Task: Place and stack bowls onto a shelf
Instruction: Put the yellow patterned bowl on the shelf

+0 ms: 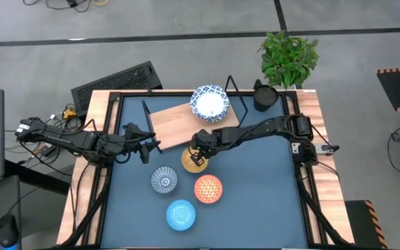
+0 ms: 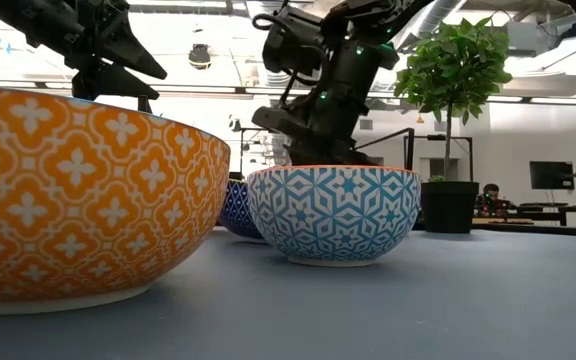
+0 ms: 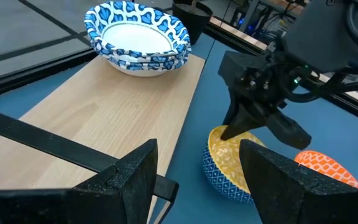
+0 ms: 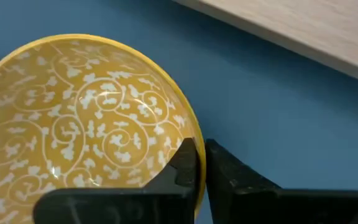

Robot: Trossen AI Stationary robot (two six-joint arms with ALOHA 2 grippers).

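A yellow-orange bowl (image 1: pixel 193 162), blue outside, sits on the dark-blue tabletop just in front of the light-wood shelf (image 1: pixel 179 119). My right gripper (image 1: pixel 199 155) is shut on its rim; it also shows in the left wrist view (image 3: pixel 253 127). A stack of white bowls with blue-patterned rims (image 1: pixel 209 103) rests on the shelf's far right end. The grey-blue bowl (image 1: pixel 164 180), red-orange bowl (image 1: pixel 208 189) and light blue bowl (image 1: pixel 180 214) stand on the tabletop nearer the front. My left gripper (image 1: pixel 151 146) is open and empty at the shelf's left end, with its fingers (image 3: pixel 135 180) partway apart. My right gripper pinches the yellow-orange bowl's rim (image 4: pixel 197 146) on the right side, one finger (image 4: pixel 185 163) inside the bowl and one outside. The fingers come from above, pointing down. The bowl's base seems to rest on the tabletop (image 3: pixel 219 186).
A black pot (image 1: pixel 264 96) stands at the table's far right, with a plant (image 1: pixel 289 55) in it. The shelf's black wire frame (image 1: pixel 144 111) rises at both ends. Bare board lies left of the stacked bowls (image 3: pixel 110 112). In the low view, the light blue bowl, orange outside (image 2: pixel 78 190), looms close.
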